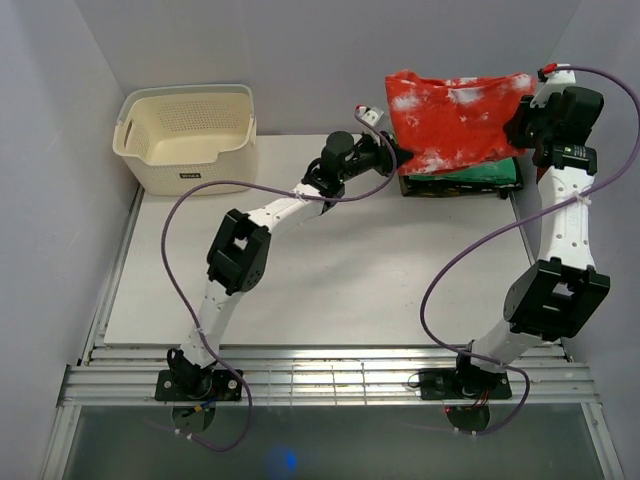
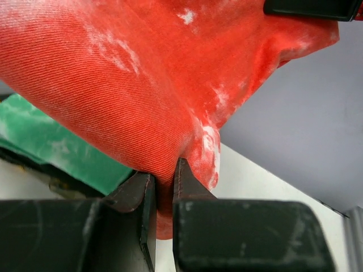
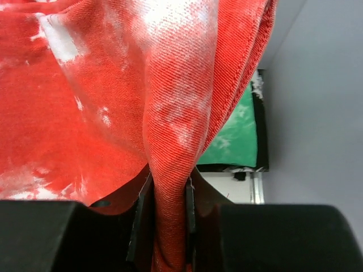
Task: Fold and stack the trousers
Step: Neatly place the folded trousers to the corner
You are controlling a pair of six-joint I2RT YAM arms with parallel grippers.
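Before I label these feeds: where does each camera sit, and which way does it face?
Top external: above and behind, looking down at the table; left arm and right arm show.
Left wrist: looks along the left gripper pinching the trousers.
Right wrist: looks along the right gripper clamping the trousers.
Shared: all three show trousers and green cloth.

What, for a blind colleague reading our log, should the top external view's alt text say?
Red-orange tie-dye trousers are held spread over a green cloth far right on the table, the left gripper on their left edge, the right gripper on their right. An empty cream basket stands far left.
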